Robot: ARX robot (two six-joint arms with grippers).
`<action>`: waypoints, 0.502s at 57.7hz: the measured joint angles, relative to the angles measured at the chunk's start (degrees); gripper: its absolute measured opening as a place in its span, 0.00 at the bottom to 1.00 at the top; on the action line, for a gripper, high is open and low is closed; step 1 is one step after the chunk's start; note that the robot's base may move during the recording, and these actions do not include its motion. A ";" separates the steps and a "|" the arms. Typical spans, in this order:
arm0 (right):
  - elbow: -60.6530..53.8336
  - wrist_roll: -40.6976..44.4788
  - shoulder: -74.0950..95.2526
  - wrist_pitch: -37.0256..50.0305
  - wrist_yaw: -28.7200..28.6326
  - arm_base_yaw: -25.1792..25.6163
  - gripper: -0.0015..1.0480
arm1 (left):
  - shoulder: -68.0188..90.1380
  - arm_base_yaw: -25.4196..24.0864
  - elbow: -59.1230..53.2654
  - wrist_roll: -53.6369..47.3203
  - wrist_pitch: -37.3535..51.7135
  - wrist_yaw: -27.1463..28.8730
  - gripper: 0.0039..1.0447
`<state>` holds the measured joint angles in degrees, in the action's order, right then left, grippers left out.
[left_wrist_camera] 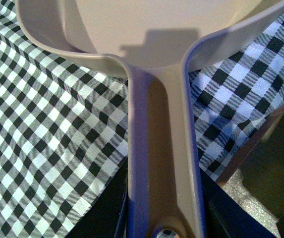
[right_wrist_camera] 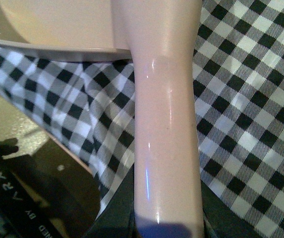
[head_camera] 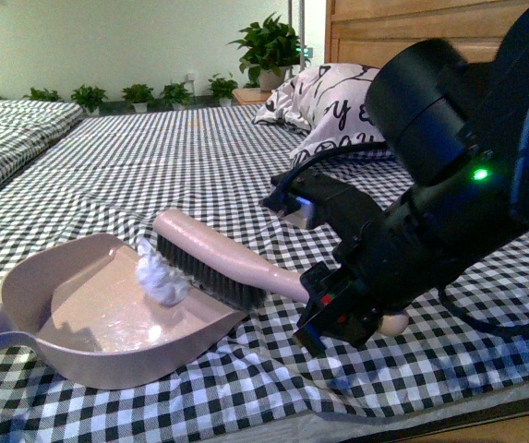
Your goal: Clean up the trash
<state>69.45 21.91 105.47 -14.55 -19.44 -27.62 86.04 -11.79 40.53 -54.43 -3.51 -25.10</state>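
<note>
Though crumpled shapeless, trash [head_camera: 160, 274] inside dustpan [head_camera: 79, 355]

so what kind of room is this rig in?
Likely a bedroom: a checked bedsheet covers a bed, a printed pillow leans by a wooden headboard, and potted plants line the far wall.

You can't see the left gripper in the front view; the beige plastic dustpan's [head_camera: 107, 323] handle runs off the frame's left edge. In the left wrist view that handle [left_wrist_camera: 164, 163] is cut at the bottom edge, with dark shapes either side, too little to tell the grip. The right gripper [head_camera: 342, 318] is a dark bulk hiding part of the pink plastic brush handle [head_camera: 273, 277]. Right wrist view crops the handle [right_wrist_camera: 166, 124] too; fingers unclear. The small crumpled white paper wad [head_camera: 160, 275] partly covers the black bristles [head_camera: 210, 275].
</note>
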 joint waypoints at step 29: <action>-0.59 -6.78 4.24 14.49 15.93 5.57 0.17 | 0.00 0.00 0.00 -0.04 0.00 -0.02 0.26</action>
<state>68.86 15.14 109.71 -0.05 -3.51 -22.04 86.04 -11.79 40.53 -54.48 -3.51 -25.12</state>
